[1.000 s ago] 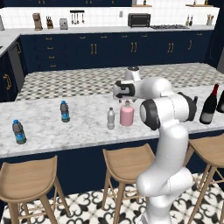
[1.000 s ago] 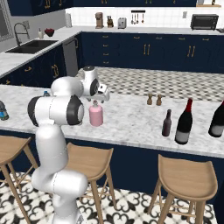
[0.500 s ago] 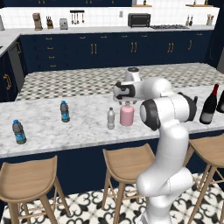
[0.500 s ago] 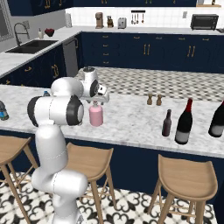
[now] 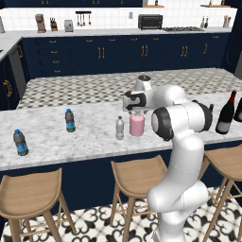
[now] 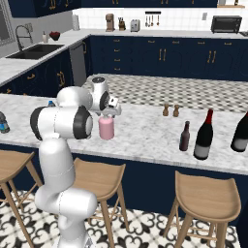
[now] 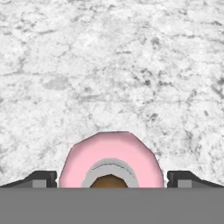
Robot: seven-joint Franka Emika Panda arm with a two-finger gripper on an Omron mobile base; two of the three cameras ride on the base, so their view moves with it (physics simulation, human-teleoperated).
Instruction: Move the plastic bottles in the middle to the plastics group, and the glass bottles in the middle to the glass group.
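Observation:
The squat pink bottle [image 5: 137,125] [image 6: 106,128] stands mid-counter, and in the hand view I look straight down on the pink bottle [image 7: 111,155] and its stopper. My gripper [image 5: 137,112] [image 6: 108,114] [image 7: 111,180] hangs just above its neck, open, with one fingertip [image 7: 41,179] on each side and neither touching. The clear white-capped bottle [image 5: 120,128] stands just left of it. Two blue-labelled bottles [image 5: 70,120] [image 5: 20,142] stand further left. At the right end are the small brown bottle [image 6: 184,136] and the tall wine bottles [image 6: 203,135] [image 6: 240,131] [image 5: 226,113].
The marble counter [image 5: 90,142] runs across both base views, with wooden stools [image 5: 134,172] along its near side. Two small shakers [image 6: 170,111] stand behind the open stretch between the pink bottle and the brown bottle.

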